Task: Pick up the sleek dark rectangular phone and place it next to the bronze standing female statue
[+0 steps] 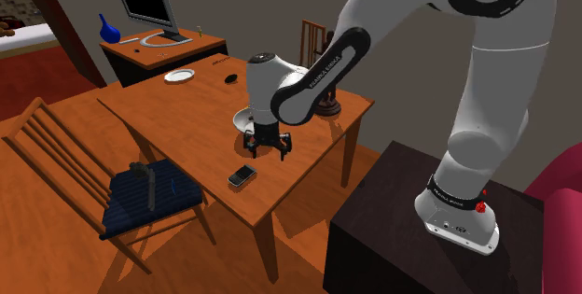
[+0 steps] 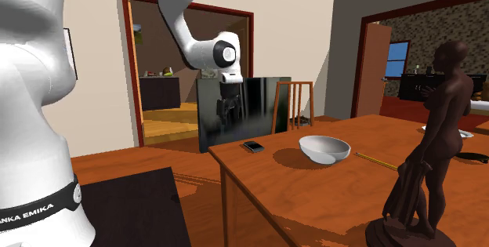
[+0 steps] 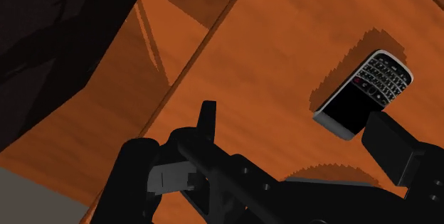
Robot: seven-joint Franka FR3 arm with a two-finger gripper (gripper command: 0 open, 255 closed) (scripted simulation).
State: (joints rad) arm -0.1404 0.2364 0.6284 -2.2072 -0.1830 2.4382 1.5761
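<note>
One gripper (image 1: pixel 266 143) hung open over the table (image 1: pixel 177 115), clasping nothing.
Its two black fingers (image 3: pixel 206 119) stood well apart well above the wood. The dark phone (image 1: pixel 242 175) lay flat, keypad up, near the table's edge on the chair's (image 1: pixel 140 185) side, below and to the side of the gripper and untouched. The white bowl (image 2: pixel 324 148) sat toward the table's middle, and the dark standing statue (image 2: pixel 439 128) rose by the corner at the shoulder view's right, well apart from the phone.
</note>
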